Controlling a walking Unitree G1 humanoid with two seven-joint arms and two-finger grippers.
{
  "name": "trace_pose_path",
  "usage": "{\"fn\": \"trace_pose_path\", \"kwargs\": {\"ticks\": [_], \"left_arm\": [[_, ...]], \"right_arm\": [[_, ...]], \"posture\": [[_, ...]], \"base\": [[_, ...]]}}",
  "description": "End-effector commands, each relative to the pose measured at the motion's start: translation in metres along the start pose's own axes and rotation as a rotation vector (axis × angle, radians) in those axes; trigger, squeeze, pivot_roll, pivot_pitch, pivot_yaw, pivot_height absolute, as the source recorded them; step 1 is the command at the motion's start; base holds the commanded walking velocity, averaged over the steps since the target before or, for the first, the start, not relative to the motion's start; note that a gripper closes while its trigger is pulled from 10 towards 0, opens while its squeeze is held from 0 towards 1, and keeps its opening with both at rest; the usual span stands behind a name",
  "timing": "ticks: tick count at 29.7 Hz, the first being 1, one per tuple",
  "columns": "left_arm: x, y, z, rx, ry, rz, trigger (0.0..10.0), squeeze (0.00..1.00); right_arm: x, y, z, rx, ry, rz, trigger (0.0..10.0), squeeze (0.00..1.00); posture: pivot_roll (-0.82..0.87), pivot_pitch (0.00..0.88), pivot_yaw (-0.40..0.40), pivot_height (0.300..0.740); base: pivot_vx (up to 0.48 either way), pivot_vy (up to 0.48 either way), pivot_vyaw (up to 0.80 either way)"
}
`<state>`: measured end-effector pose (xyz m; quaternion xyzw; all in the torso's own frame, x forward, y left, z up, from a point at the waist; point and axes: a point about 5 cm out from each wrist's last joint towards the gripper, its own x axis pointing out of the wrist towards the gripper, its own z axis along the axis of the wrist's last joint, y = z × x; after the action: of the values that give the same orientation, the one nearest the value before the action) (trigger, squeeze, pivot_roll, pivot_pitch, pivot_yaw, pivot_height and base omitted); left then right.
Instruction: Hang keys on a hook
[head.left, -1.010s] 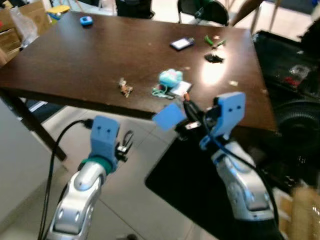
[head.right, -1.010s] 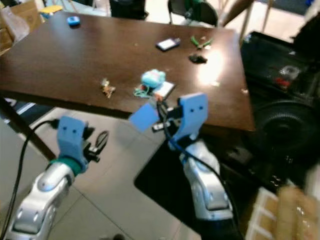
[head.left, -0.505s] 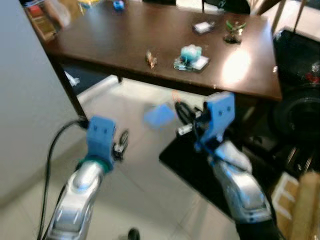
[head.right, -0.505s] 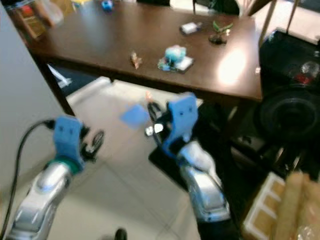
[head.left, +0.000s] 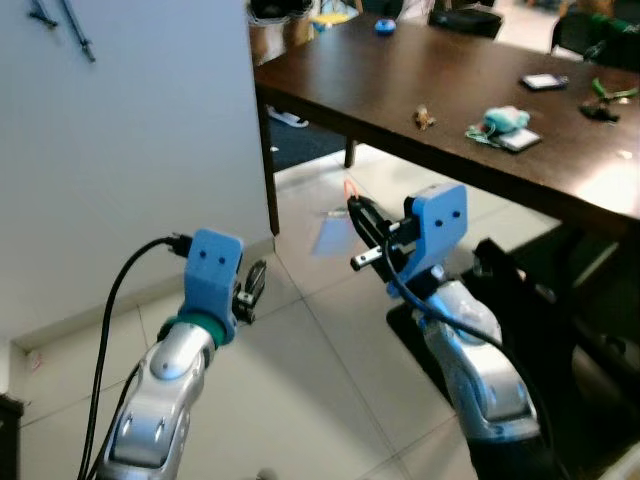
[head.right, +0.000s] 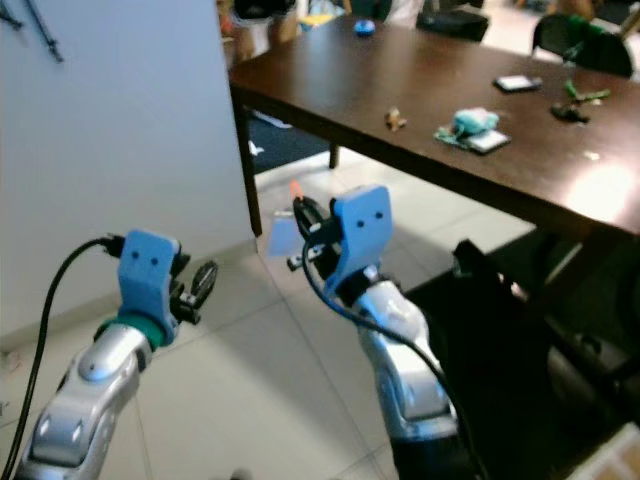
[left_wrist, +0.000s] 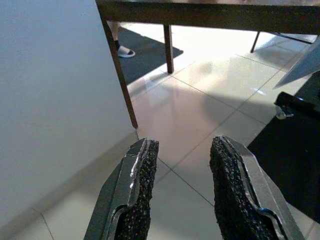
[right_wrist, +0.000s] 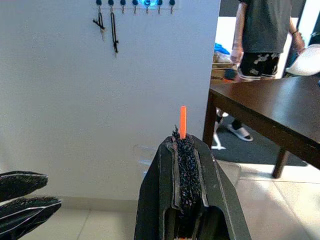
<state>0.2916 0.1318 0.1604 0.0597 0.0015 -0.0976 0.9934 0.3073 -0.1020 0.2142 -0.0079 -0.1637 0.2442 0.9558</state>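
The right gripper (right_wrist: 182, 145), jaws pressed together on an orange strip (right_wrist: 183, 122), points at a white wall (right_wrist: 100, 110) below a hook rail (right_wrist: 135, 3); a person (right_wrist: 260, 35) stands behind the bench (right_wrist: 280, 112).

The keys (head.left: 330, 235) show as a pale blur beside the right gripper (head.left: 360, 215). The person (right_wrist: 262, 60) is cut off at the shoulders. Small things on the worktop (head.left: 450, 95) can be made out.

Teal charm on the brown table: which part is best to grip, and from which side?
Probably the puffy teal charm itself, from straight above, jaws across its width: it rises higher than the flat card beside it, which lies flush on the table.
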Motion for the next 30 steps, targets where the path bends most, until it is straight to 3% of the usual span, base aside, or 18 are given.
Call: {"fn": "trace_pose_path", "kwargs": {"ticks": [1,28,30], "left_arm": [[-0.0007,0.0013,-0.0047,0.004,0.027,0.004,10.0,0.00],[0.0000,0.0010,-0.0008,0.028,-0.007,0.014,10.0,0.00],[0.0003,0.0006,-0.0008,0.038,-0.008,0.016,10.0,0.00]], "right_arm": [[0.0002,0.0015,-0.0014,-0.009,0.002,0.003,10.0,0.00],[0.0005,0.0027,-0.0026,-0.009,-0.004,0.008,10.0,0.00],[0.0007,0.0021,-0.0023,0.003,-0.009,0.000,10.0,0.00]], "posture": [[-0.06,0.096,0.056,0.740],[-0.05,0.103,0.054,0.740],[-0.05,0.103,0.054,0.740]], "base": [[0.000,0.000,0.79],[0.000,0.000,0.79],[0.368,0.000,0.00]]}}
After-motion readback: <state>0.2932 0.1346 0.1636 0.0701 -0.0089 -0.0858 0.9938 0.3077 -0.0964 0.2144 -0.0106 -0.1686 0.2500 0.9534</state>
